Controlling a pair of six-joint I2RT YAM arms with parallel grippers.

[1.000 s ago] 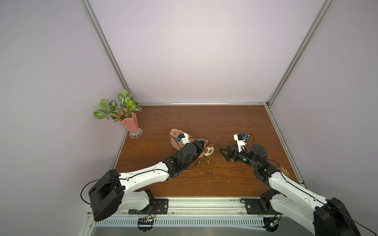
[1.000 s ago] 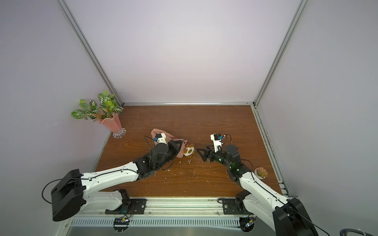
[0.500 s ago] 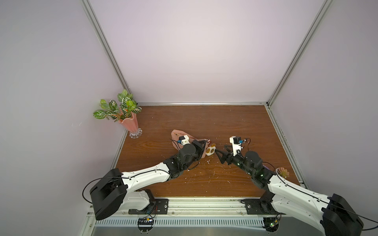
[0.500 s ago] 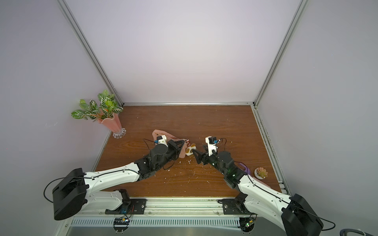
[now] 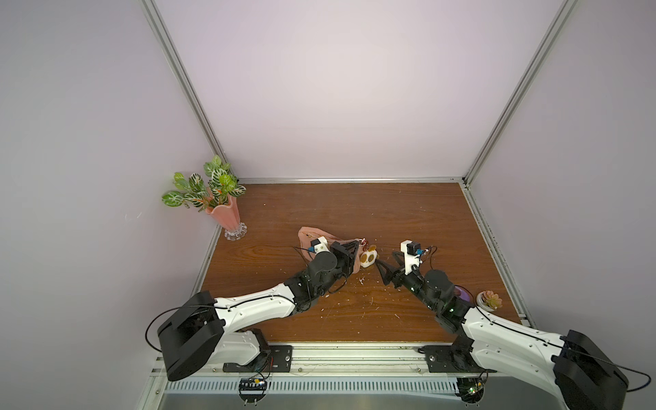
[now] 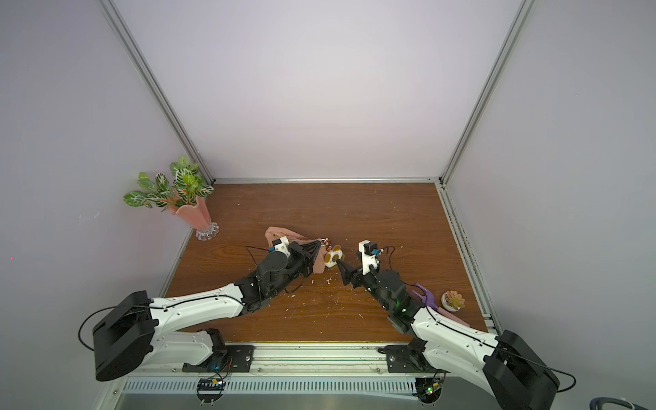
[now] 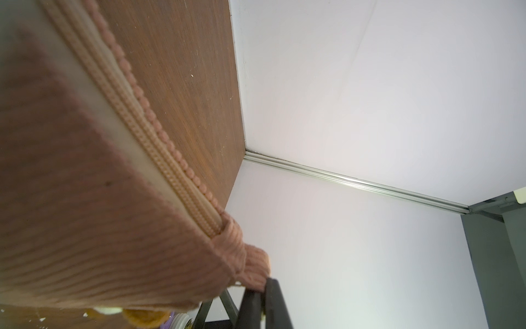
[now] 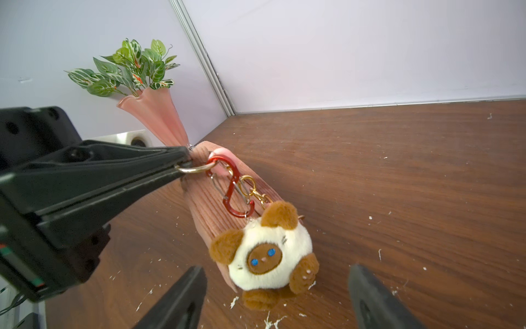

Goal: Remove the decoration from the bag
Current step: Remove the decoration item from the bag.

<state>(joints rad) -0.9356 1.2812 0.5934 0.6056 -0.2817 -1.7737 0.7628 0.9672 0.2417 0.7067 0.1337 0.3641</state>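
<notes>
Decoration against bag (table edges distant)

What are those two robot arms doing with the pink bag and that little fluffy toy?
They are working on getting the decoration off the bag. The left gripper is pinched shut on one end of the bag and holds it by that end over the wooden table. The right gripper is open, its fingers spread right in front of the decoration, not squeezing it. The decoration hangs from the bag by a red clip, so it is not off yet.
</notes>
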